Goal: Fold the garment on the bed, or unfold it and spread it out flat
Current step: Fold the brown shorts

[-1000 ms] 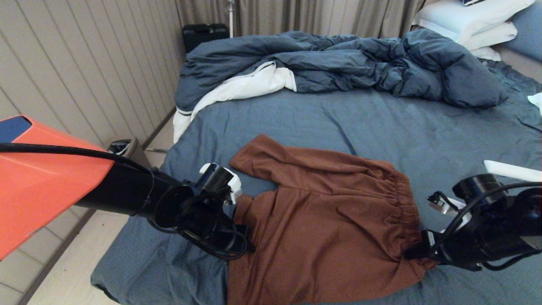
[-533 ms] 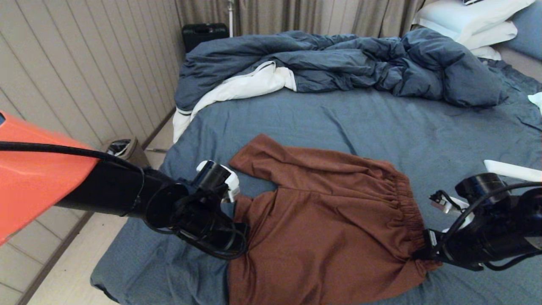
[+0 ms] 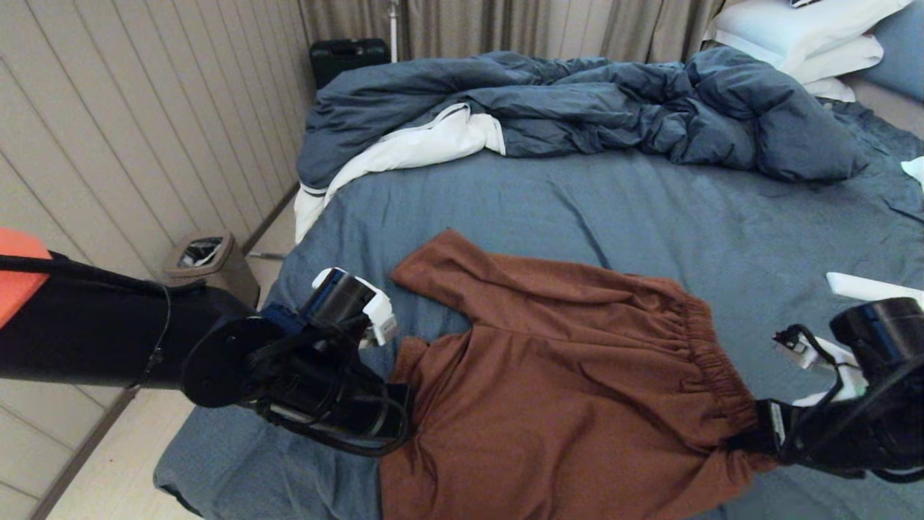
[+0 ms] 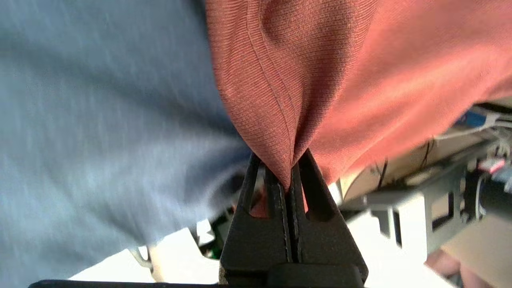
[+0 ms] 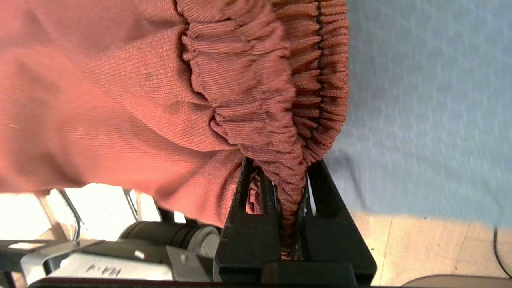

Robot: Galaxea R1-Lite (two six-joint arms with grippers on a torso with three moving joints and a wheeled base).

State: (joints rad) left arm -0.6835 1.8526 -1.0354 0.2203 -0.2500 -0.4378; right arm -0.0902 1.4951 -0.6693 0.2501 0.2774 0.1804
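The rust-brown shorts (image 3: 563, 383) lie spread over the near part of the bed (image 3: 650, 217), one leg pointing to the far left, the gathered waistband (image 3: 711, 365) on the right. My left gripper (image 3: 401, 404) is shut on the hem of the near leg (image 4: 276, 120), the cloth pinched between its fingertips (image 4: 310, 176). My right gripper (image 3: 751, 440) is shut on the near end of the waistband (image 5: 280, 120), which bunches between its fingers (image 5: 320, 188). The drawstring and white patch are hidden.
A rumpled dark-blue duvet (image 3: 577, 108) with white lining lies across the far half of the bed, white pillows (image 3: 801, 36) at the far right. A small bin (image 3: 206, 263) stands on the floor left of the bed, a black case (image 3: 346, 58) by the curtains.
Both arms have risen a little. The cloth between the grippers is stretched wider and smoother.
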